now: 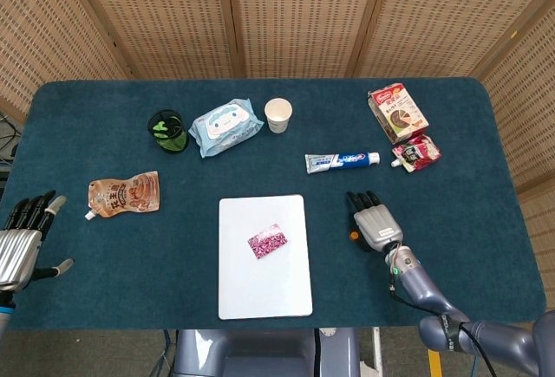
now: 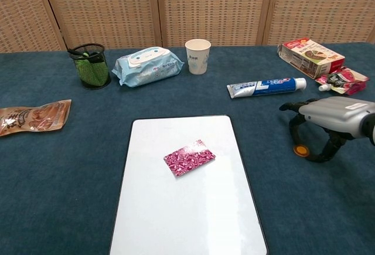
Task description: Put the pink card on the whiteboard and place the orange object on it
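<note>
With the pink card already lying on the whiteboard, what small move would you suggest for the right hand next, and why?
Probably lift the orange object with the right hand. Its fingers arch over that small disc, which lies on the cloth between thumb and fingertips and looks gripped now. The pink card already lies on the whiteboard, so only the disc remains to move.
</note>
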You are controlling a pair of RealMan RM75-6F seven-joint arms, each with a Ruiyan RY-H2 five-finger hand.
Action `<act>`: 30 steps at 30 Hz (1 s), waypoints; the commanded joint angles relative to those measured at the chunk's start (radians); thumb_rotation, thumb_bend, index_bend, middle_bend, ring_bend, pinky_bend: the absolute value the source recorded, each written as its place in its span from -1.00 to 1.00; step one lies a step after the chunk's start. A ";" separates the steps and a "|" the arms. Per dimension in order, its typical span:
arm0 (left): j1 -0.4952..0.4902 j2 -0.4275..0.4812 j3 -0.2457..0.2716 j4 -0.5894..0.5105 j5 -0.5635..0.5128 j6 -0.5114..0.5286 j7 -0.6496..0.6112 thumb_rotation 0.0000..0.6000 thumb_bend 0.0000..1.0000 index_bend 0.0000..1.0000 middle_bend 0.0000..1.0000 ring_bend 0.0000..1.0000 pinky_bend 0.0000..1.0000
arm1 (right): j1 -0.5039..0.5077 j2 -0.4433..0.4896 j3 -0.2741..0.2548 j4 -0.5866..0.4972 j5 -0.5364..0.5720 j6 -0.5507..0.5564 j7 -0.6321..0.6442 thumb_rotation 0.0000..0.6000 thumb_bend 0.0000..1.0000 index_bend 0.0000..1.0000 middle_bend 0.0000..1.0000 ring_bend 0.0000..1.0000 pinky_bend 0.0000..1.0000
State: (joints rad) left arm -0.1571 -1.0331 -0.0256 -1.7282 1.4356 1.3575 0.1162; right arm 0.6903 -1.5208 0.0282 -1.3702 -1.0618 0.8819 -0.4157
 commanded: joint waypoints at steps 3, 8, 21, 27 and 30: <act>0.000 0.001 0.000 0.001 -0.001 0.000 -0.004 1.00 -1.00 -1.00 -1.00 -1.00 -1.00 | 0.003 -0.002 0.007 -0.002 0.020 -0.008 -0.024 1.00 -0.23 0.14 -1.00 -1.00 -1.00; 0.000 0.002 0.000 0.001 0.000 0.000 -0.006 1.00 -1.00 -1.00 -1.00 -1.00 -1.00 | 0.001 0.004 0.015 -0.023 0.018 -0.002 -0.025 1.00 -0.19 0.15 -1.00 -1.00 -1.00; -0.003 0.002 0.001 0.000 0.001 -0.004 -0.004 1.00 -1.00 -1.00 -1.00 -1.00 -1.00 | 0.095 0.039 0.122 -0.239 0.084 -0.004 -0.105 1.00 -0.19 0.15 -1.00 -1.00 -1.00; -0.007 0.005 -0.002 0.005 -0.010 -0.014 -0.017 1.00 -1.00 -1.00 -1.00 -1.00 -1.00 | 0.205 -0.054 0.166 -0.247 0.220 -0.005 -0.249 1.00 -0.20 0.15 -1.00 -1.00 -1.00; -0.009 0.008 -0.006 0.009 -0.023 -0.022 -0.031 1.00 -1.00 -1.00 -1.00 -1.00 -1.00 | 0.249 -0.102 0.172 -0.240 0.271 0.003 -0.304 1.00 -0.20 0.15 -1.00 -1.00 -1.00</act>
State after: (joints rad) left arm -0.1651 -1.0264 -0.0303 -1.7205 1.4163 1.3375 0.0885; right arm 0.9046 -1.5868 0.1874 -1.6121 -0.8252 0.8798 -0.6814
